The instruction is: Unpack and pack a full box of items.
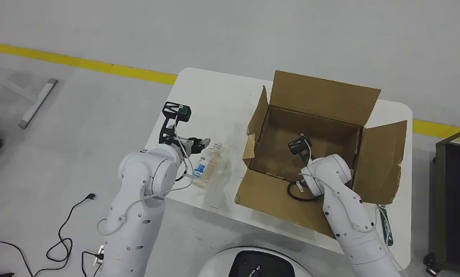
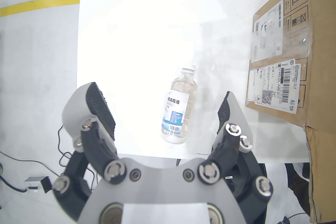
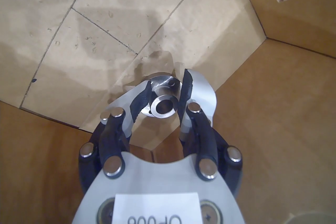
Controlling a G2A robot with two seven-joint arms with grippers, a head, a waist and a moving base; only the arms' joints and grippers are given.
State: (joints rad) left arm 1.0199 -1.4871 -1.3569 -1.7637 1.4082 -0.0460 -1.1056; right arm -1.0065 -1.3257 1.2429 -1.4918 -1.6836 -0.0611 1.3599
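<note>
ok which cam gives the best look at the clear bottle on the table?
Left wrist view: the bottle lies whole on the table, cap and label plain, near the open left hand. Top view has it small, beside the box. Right wrist view looks inside the box, at the metal part in the right hand.

A white rectangular table with rounded corners [image 1: 215,90] stands on a grey floor [image 1: 86,126]. Towards the table's right side sits a large brown cardboard box [image 1: 267,194]. Its flaps are folded open and outward, and shipping labels are stuck on the side facing left. Near that side, but not touching it, a small clear plastic bottle with a white-and-blue label [image 1: 206,164] lies on its side on the tabletop.
</note>
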